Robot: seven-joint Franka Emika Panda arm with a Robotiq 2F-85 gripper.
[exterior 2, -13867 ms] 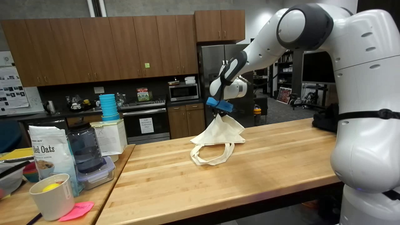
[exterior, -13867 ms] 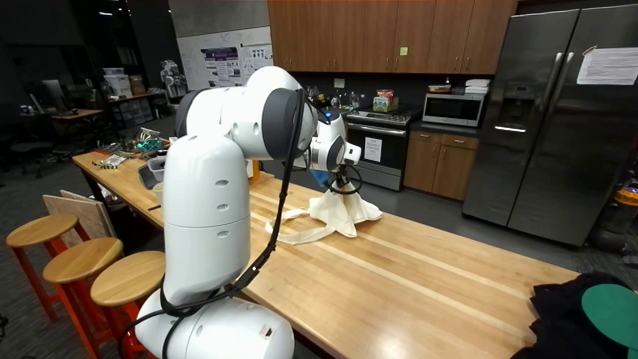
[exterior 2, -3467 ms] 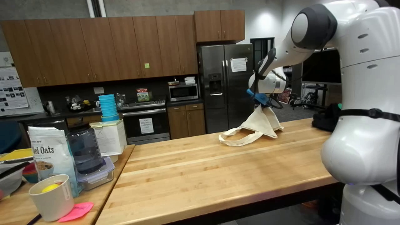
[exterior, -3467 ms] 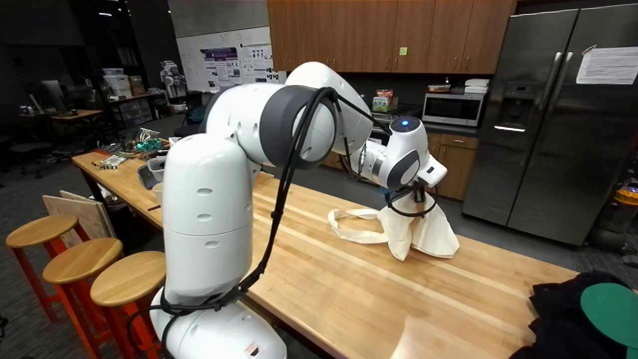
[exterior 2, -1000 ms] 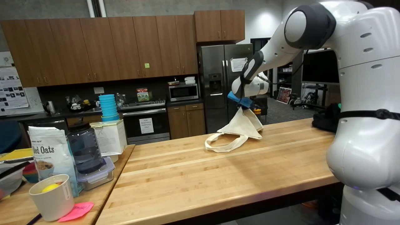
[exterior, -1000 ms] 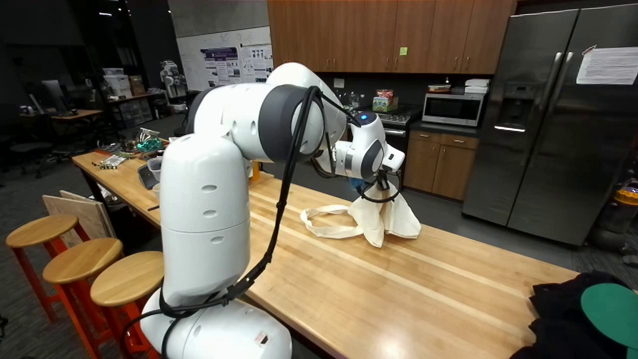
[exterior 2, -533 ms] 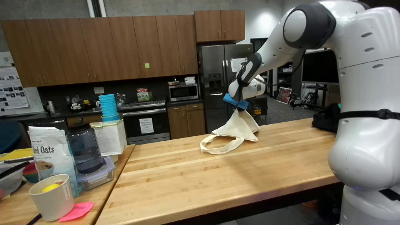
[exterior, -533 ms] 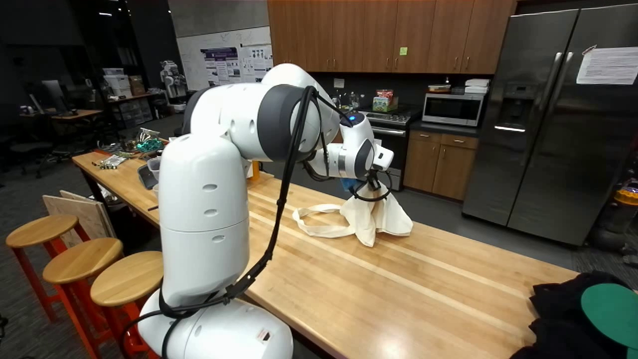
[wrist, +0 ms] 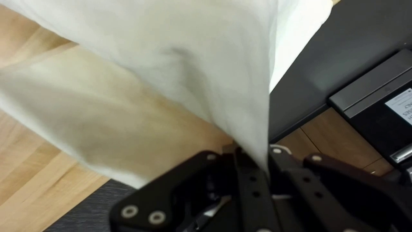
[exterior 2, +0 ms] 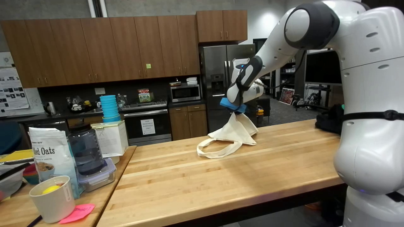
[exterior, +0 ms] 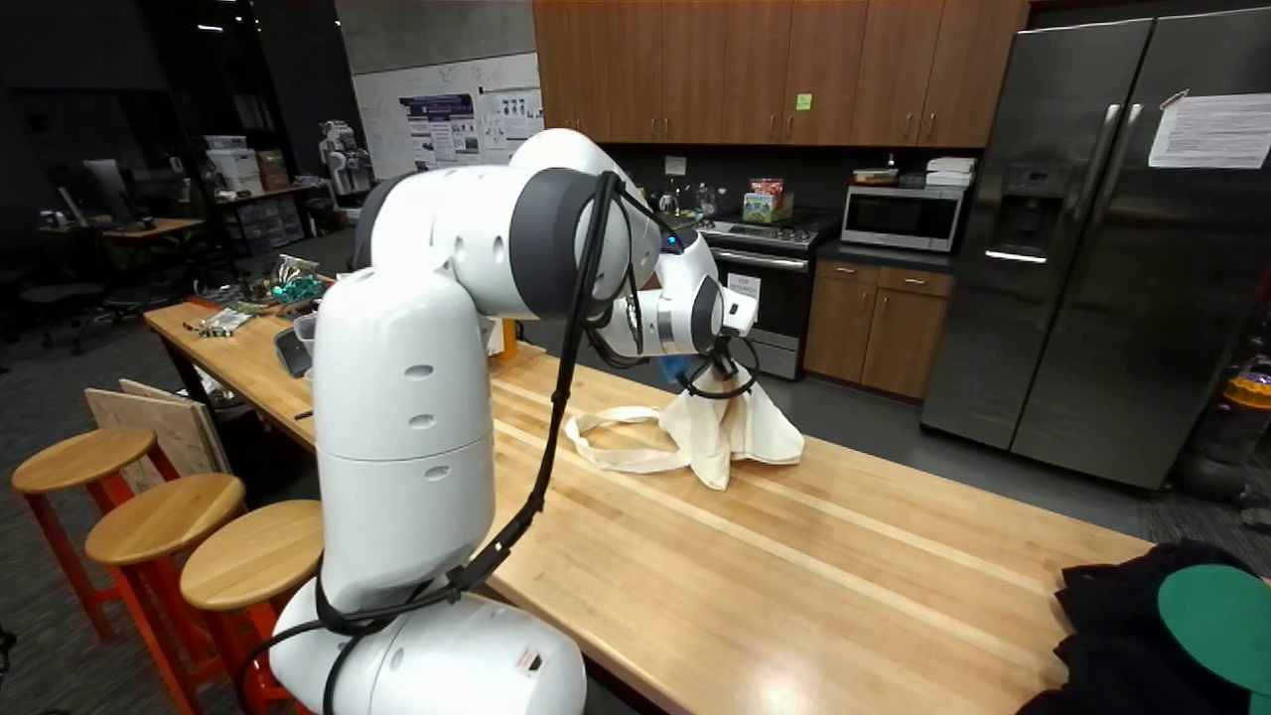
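A cream cloth tote bag stands bunched on the wooden table, its body peaked like a tent. It also shows in an exterior view. My gripper is shut on the bag's upper corner, with the cloth pinched between the fingers in the wrist view. The gripper points down just above the bag in both exterior views. The bag's strap lies in a loop flat on the table beside the bag. The bag's lower edge rests on or just over the table; the fingertips are partly hidden by cloth.
A side table holds an oats bag, a dark jar, a lidded container and a mug. Black cloth with a green disc lies at the table's end. Stools stand alongside. A fridge stands behind.
Over the last few seconds, the gripper and the held bag have moved left in both exterior views, the strap loop moving with them. Earlier, they had moved right from farther left. The grip is kept.
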